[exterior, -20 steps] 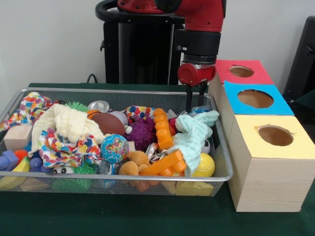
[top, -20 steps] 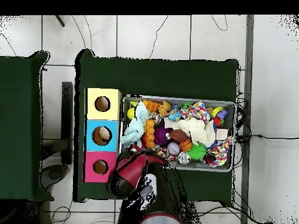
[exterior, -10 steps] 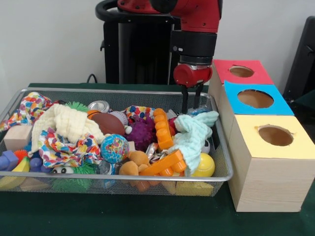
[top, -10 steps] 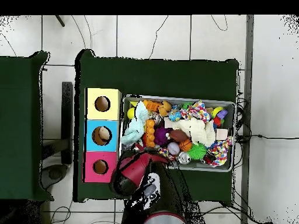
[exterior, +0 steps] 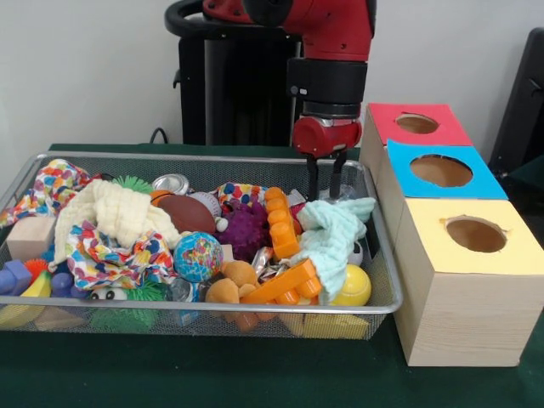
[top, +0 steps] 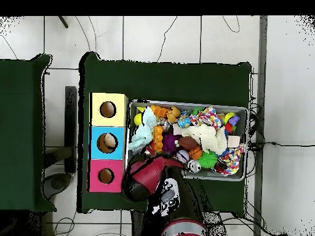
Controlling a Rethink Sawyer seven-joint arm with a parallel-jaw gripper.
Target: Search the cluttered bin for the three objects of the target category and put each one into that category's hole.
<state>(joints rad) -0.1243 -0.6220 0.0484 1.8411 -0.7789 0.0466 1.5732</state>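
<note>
The wire mesh bin is full of toys and cloths; it also shows in the overhead view. My gripper hangs open and empty over the bin's far right corner, its fingertips just behind a mint cloth. A glinting see-through bluish plastic piece lies just right of the fingers against the bin's wall. Another crinkly clear piece seems wedged among the toys at mid bin. The blue-topped box's hole is right of the bin; in the overhead view this hole shows something pale inside.
A red-topped box and a yellow-topped box flank the blue one. In the bin are a globe ball, orange bricks, a purple spiky ball, a metal tin and a yellow ball.
My gripper has moved left along the bin's far side, away from the boxes, and stayed at about the same height. It stays open and empty.
</note>
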